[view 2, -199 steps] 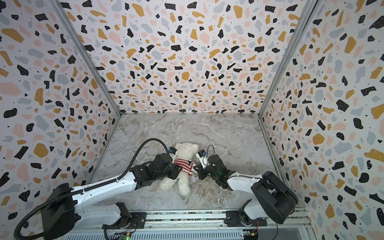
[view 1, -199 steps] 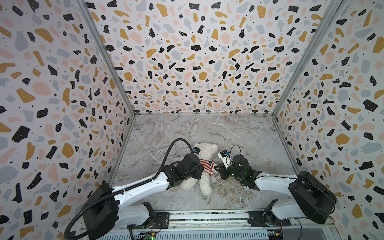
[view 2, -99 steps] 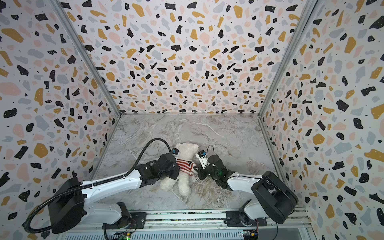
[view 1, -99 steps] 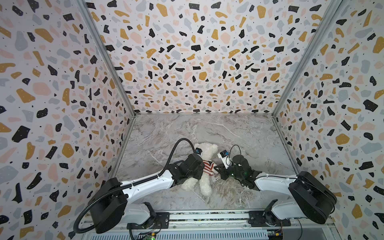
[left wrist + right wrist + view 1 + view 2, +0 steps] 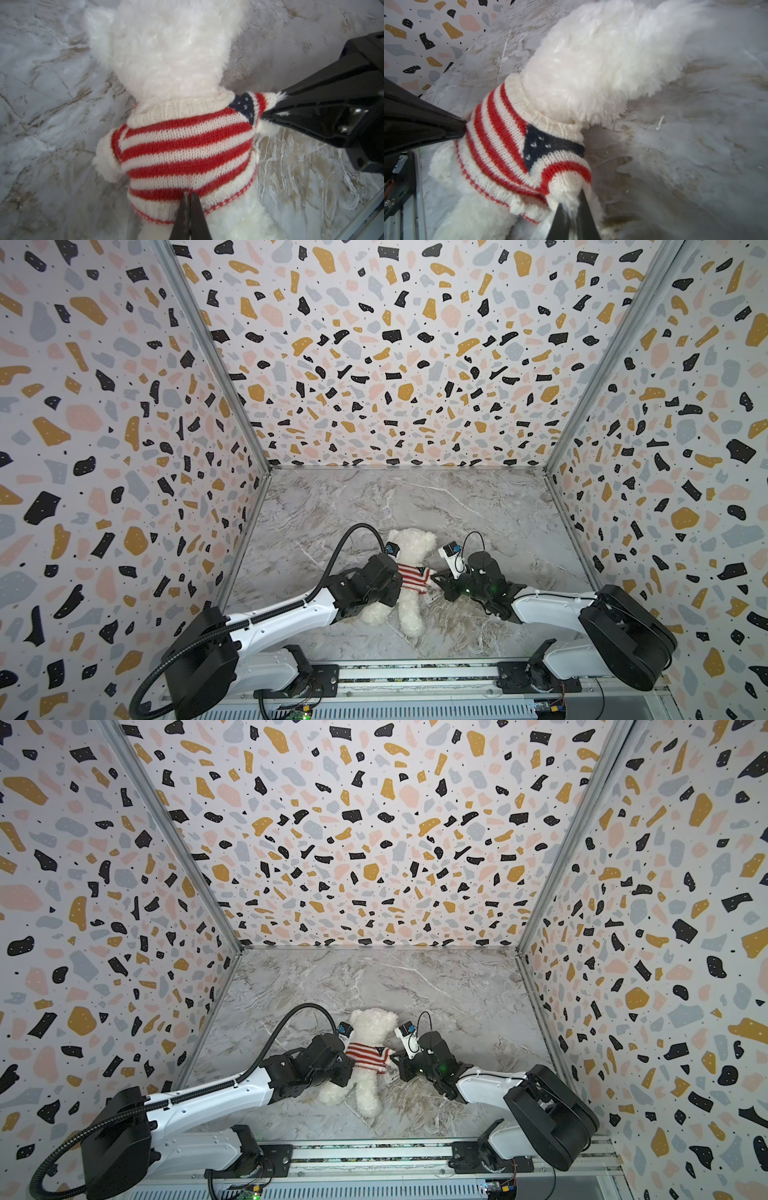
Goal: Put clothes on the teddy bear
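- Teddy bear (image 5: 409, 545): white, fluffy; lies on the bench (image 5: 415, 502) at lower centre in both top views (image 5: 372, 1025), head toward the top of the frame, legs toward the bottom edge; face not visible in any view; between the two arms.
- Sweater (image 5: 410, 578): red-and-white striped knit with cream collar and hem and a dark blue patch with white flecks; on the bear's torso, collar round the neck; both sleeves filled, white fur showing at the cuffs in the left wrist view (image 5: 187, 149).
- Left end effector (image 5: 189, 195): clenched; fingertips together on the sweater's lowest stripes, just above the hem; comes in from the left of the bear in both top views.
- Right end effector (image 5: 571, 205): clenched on the bear's paw, white fur pinched between the fingers just beyond the sleeve cuff; right of the bear in both top views (image 5: 437, 578).
- Bench: grey marble pattern; bare apart from bear and arms.
- Walls (image 5: 374, 364): terrazzo print; on three sides.
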Robot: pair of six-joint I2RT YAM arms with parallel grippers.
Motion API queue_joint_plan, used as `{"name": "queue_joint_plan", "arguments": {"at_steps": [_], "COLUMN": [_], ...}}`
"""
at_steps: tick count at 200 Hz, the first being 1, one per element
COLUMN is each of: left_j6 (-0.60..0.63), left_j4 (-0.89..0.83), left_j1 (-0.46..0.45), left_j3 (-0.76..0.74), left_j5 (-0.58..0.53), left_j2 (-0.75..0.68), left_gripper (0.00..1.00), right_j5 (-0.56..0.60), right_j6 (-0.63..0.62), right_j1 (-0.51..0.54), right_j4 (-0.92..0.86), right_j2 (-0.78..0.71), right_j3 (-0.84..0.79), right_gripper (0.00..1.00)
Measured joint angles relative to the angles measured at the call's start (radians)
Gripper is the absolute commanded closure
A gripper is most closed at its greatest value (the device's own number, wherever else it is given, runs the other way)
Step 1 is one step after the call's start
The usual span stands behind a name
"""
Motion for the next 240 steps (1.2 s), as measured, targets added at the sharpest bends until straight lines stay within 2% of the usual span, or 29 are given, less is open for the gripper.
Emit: {"name": "queue_joint_plan", "arguments": {"at_steps": [72, 106, 147, 181, 215, 240], "left_j6": [-0.003, -0.021, -0.038, -0.038, -0.038, -0.038], "left_j4": [0.023, 0.065, 0.086, 0.087, 0.086, 0.086], "left_j1": [-0.001, 0.0, 0.0, 0.0, 0.0, 0.0], "left_j3": [-0.041, -0.058, -0.057, -0.056, -0.056, -0.056], "left_j5": [0.028, 0.078, 0.074, 0.07, 0.07, 0.07], "left_j2": [-0.043, -0.06, -0.062, -0.059, -0.059, -0.06], "left_gripper": [1.0, 1.0, 1.0, 1.0, 1.0, 1.0], "right_j5": [-0.01, -0.006, -0.003, -0.003, -0.003, -0.001], "right_j6": [0.003, 0.0, -0.012, -0.015, -0.016, -0.02], "right_j1": [-0.005, 0.008, 0.033, 0.036, 0.036, 0.036], "right_j4": [-0.001, -0.02, -0.044, -0.053, -0.064, -0.064], "right_j2": [-0.027, -0.035, -0.099, -0.14, -0.126, -0.095], "right_j3": [-0.011, -0.011, -0.018, -0.06, -0.072, -0.068], "right_gripper": [0.98, 0.82, 0.66, 0.58, 0.57, 0.7]}}
